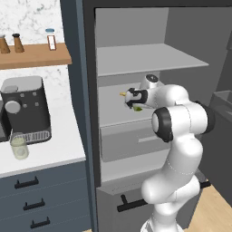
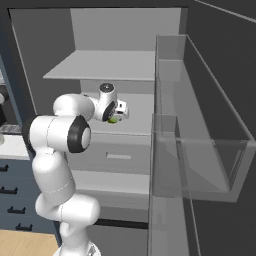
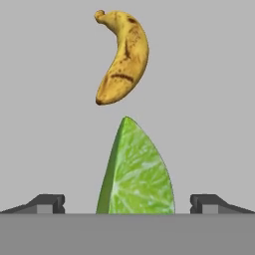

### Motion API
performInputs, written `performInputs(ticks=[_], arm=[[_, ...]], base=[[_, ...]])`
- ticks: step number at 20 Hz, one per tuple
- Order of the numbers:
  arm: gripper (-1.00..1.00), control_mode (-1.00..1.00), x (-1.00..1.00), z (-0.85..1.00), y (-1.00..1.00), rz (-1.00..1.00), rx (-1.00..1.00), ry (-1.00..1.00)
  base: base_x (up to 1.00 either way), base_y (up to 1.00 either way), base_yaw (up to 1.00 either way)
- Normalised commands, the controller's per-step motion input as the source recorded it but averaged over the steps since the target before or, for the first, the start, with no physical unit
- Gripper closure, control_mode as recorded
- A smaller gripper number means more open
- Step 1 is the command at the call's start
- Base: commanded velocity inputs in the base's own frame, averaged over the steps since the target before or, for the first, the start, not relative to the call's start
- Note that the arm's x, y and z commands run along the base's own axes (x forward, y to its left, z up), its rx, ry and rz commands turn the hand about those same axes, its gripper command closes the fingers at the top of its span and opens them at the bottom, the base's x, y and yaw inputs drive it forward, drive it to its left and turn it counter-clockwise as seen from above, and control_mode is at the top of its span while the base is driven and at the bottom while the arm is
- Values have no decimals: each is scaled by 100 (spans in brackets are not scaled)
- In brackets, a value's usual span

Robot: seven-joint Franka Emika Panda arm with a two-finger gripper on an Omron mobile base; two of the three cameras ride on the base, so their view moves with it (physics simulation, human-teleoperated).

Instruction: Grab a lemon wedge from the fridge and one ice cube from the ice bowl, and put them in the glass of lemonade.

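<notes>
Reaching: the gripper [image 3: 127, 203] is inside the open fridge [image 1: 131, 59], over its middle shelf
Jaws: spread wide, one fingertip on each side of the lemon wedge [image 3: 135, 169], neither touching it
Wedge: green, pointed tip away from the hand, lying on the pale grey shelf
Banana [image 3: 122, 57]: on the same shelf, just beyond the wedge, apart from it
Glass of lemonade [image 1: 19, 146]: on the white counter [image 1: 59, 149], in front of the coffee machine [image 1: 25, 108]

Lemon wedge [image 3: 137, 172] bright green, pale veins; banana [image 3: 123, 56] yellow, brown-marked; fridge [image 1: 136, 59] grey.
</notes>
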Motion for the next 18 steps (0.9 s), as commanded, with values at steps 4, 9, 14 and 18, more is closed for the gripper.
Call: performInputs(ticks=[4,9,14,18], arm=[[-100,-100,0,-21,0,0,0,1],[-100,-100,0,-12,0,0,0,0],[-100,-100,-7,-18,0,0,0,0],[-100,-100,-5,-24,0,0,0,0]], base=[[0,0,0],[0,0,0],[0,0,0],[0,0,0]])
